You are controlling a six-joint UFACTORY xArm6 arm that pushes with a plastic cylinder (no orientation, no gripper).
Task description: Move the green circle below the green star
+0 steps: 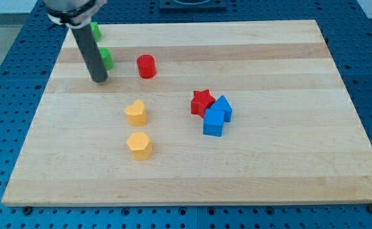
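Rod [89,51] points straight down, my tip [99,80] planted just beside the green block [106,59]; no fingers.

The desk [287,159] is a pale wooden board resting on a blue perforated base [7,76]. The tool [99,80] touches it near the view's top left. Two green blocks [106,59] [95,29] sit just beside and above the tool, partly hidden. A red cylinder [146,66] lies to its right. Two yellow blocks [136,112] [138,145] lie below-right. Further right, a red star [201,101] touches two blue blocks [223,106] [213,123].
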